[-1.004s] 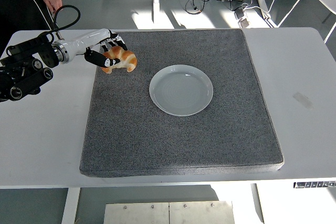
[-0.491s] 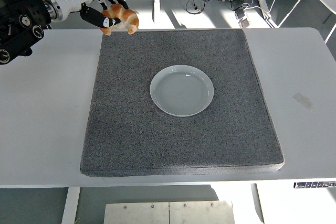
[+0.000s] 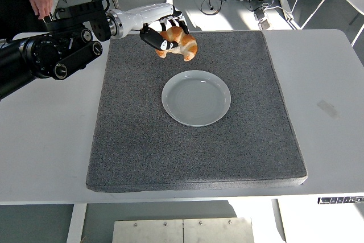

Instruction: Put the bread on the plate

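While the left hand (image 3: pixel 165 33) grips the bread (image 3: pixel 178 43) from above and to its left, the loaf hangs in the air over the far part of the grey mat (image 3: pixel 136 140), near the plate (image 3: pixel 196 98) but not yet over it. Fingers curl around the bread's upper side, a dark thumb (image 3: pixel 152 40) pressing on its near-left face, so the hand is clenched on it. Right arm is out of frame.

Handling, as a judgement: golden-brown crust, rounded and lumpy, croissant-like — likely light and soft, easy to squash or flake under a hard squeeze. Surface looks dry, not slippery, so a gentle wrap-around hold should be enough. The thick middle is the sensible place to hold; the tapered ends would probably bend or tear. The current hold seems to sit near one end with the rest sticking out to the right, so some sag or twist is possible.

Containers: only the plate — round, pale, shallow, with a raised rim, lying flat on the mat near its centre, holding nothing. A person's hand (image 3: pixel 43 4) shows at top left, well apart from the bread.
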Available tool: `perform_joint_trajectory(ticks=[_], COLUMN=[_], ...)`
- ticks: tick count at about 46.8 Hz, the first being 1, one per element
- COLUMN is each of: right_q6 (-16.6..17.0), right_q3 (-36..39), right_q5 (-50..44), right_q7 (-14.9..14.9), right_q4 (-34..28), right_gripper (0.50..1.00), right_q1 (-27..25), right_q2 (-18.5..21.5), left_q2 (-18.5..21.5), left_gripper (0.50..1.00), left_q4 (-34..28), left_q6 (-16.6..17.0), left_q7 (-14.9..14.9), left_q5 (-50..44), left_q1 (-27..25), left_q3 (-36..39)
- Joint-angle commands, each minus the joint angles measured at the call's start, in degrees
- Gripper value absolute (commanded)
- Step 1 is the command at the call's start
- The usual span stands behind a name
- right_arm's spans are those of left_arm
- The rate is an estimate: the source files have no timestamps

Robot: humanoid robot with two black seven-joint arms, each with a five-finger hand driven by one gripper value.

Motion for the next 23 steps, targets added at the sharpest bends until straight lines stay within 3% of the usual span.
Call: perform_joint_trajectory(ticks=[1,23], right_q6=[0.01,0.01], right_q3=[0.0,0.0], right_q5=[-0.01,-0.01], right_q7=[0.0,0.0], right_q4=[0.0,0.0], right_gripper=[1.0,1.0], right_q1=[0.06,0.06], right_q2=[0.0,0.0], left_q2=[-1.54,-7.43], left_gripper=[0.5,0.5], left_q4=[0.71,2.91], left_q6=[0.0,0.18], left_q7=[0.0,-0.09], left_q5=[0.0,0.09], left_q1=[0.06,0.49], left_q3=[0.39,3.55])
